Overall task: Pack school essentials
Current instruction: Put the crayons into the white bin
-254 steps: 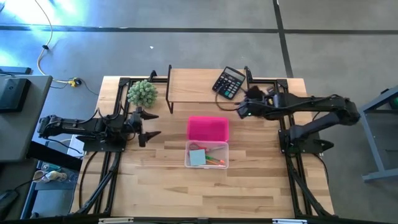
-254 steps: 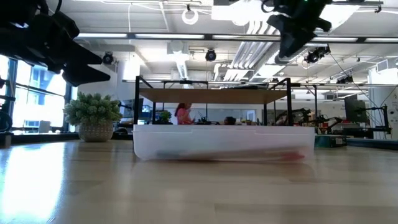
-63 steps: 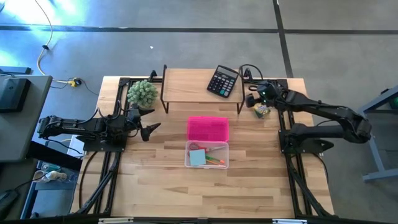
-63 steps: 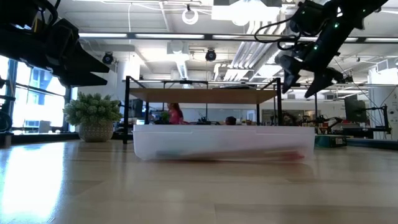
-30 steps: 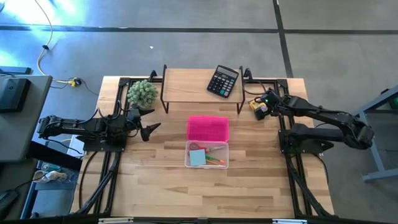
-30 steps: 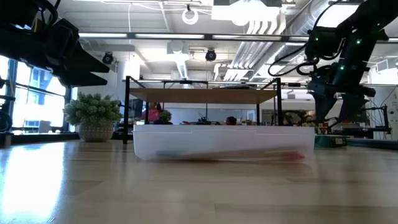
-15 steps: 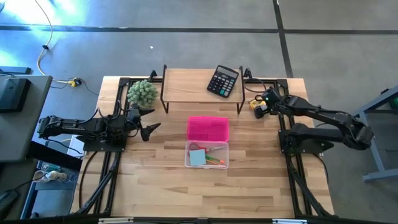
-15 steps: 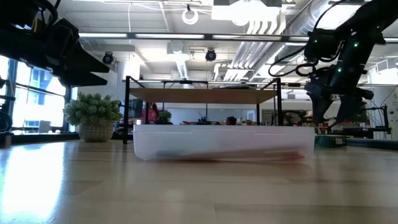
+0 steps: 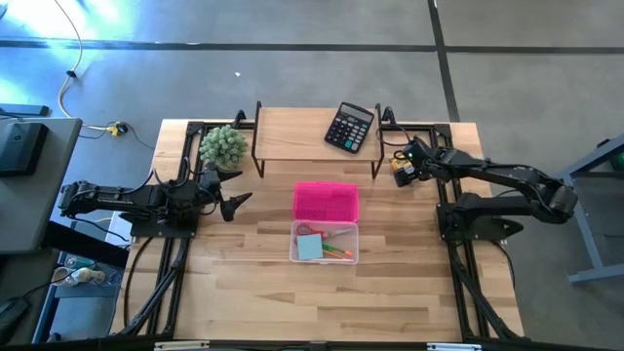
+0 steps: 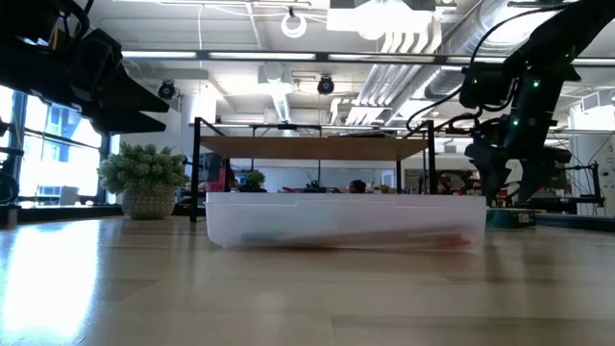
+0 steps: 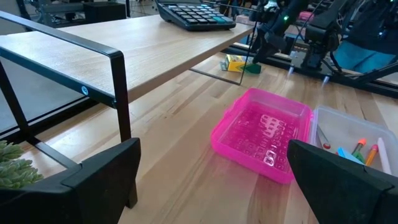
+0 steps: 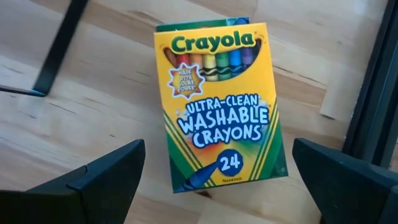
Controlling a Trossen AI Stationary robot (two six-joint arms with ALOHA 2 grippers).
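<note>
A yellow-and-green crayon box [image 12: 217,106] lies flat on the table, front face up, beside the right leg of the wooden shelf [image 9: 317,132]. My right gripper [image 12: 217,144] hangs open just above it, pointing steeply down, one finger on either side and neither touching. It also shows in the high view [image 9: 401,166]. The clear box [image 9: 325,242] at mid-table holds a light-blue notepad [image 9: 310,248] and thin pencils [image 9: 338,253]. My left gripper [image 9: 238,191] waits open at the table's left.
The pink lid [image 9: 326,202] lies just behind the clear box. A black calculator [image 9: 350,128] sits on the shelf top. A fuzzy green plant ball [image 9: 222,146] stands at the far left. The black frame rail [image 12: 373,81] runs close beside the crayon box.
My right gripper has sunk a long way toward the crayon box and drifted slightly toward the table's left, staying open. The crayon box has not moved.
</note>
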